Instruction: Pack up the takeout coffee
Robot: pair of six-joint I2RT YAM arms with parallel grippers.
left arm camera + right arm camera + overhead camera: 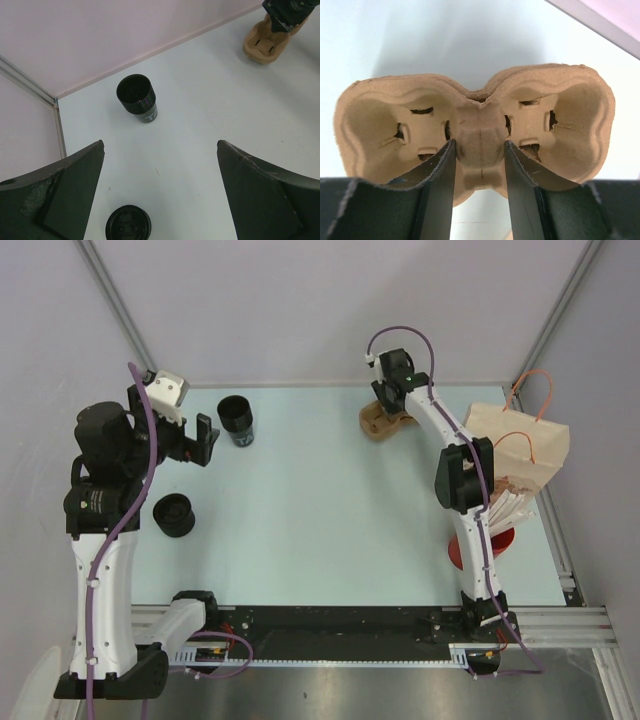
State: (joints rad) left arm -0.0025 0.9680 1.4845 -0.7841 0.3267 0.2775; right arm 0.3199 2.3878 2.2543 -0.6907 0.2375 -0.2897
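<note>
The cup tray [560, 115] lies near the paper bag [520, 450]. The right gripper [480, 150] pinches its middle hump, with a cup hole on each side. Its long way runs across the fingers [440, 190]. The left gripper [160, 147] hangs wide open, far from the bag.

A brown pulp cup carrier [480, 112] with two round wells sits at the far edge of the bench [330, 500], right of centre; the right hand [479, 145] pinches its middle ridge. A black cup [237, 421] with white print stands mouth up at the far left. A black lid [174, 515] lies flat nearer the front left. A tan paper bag [520, 450] with orange handles leans at the right edge.
</note>
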